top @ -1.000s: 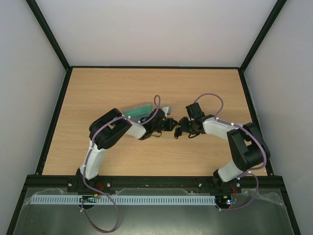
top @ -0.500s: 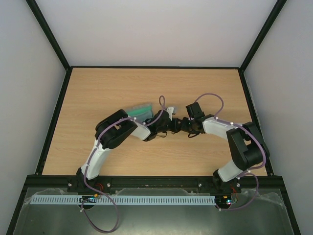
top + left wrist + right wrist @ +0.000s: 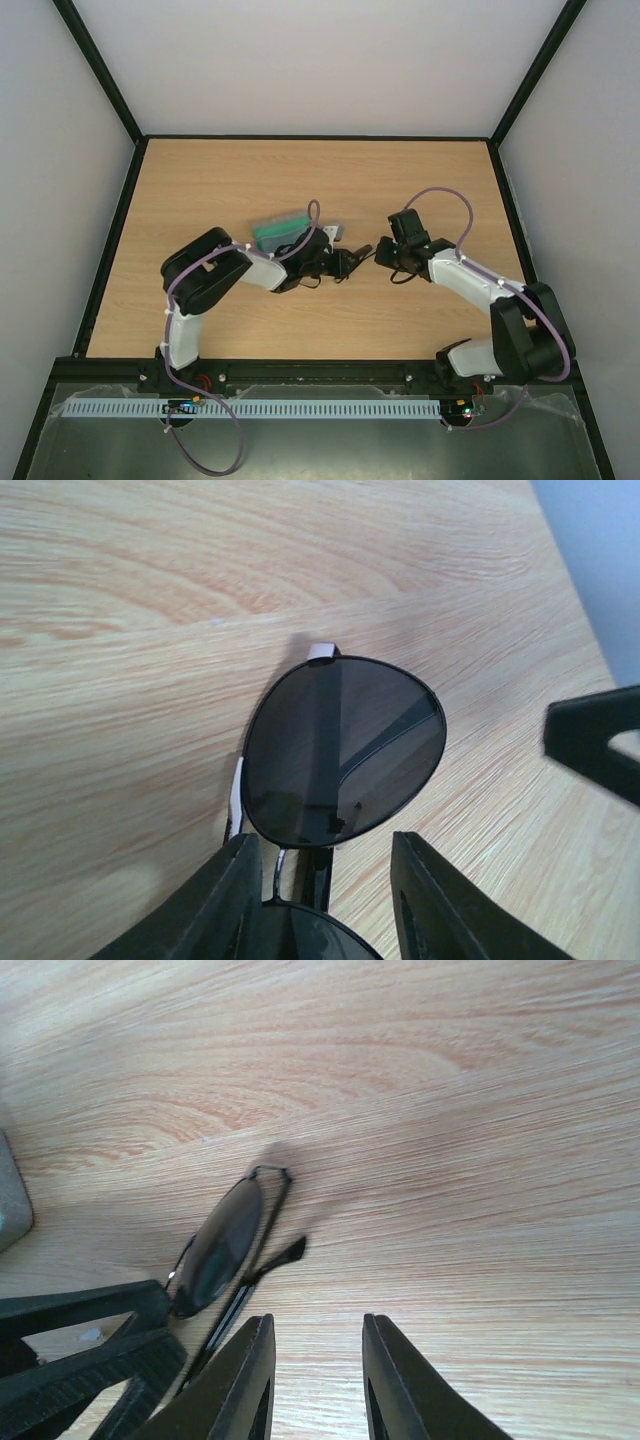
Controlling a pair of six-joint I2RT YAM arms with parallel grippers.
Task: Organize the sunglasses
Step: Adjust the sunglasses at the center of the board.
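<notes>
Wooden table (image 3: 200, 180), pale grain, inside white walls and a black frame. Grey case (image 3: 283, 228) with green lining lies open mid-table, behind the left arm's wrist. Sunglasses (image 3: 340, 750) are just right of it, between the two grippers, one dark round lens tilted up above the wood with its shadow beneath.

Left gripper (image 3: 328, 842): fingers released, parted either side of the bridge, wood showing between frame and one finger.

Right gripper (image 3: 318, 1320): fingers apart over bare wood, gripping nothing, a temple arm just beside them.

Small pale tab on the lens rim; any print unreadable.
</notes>
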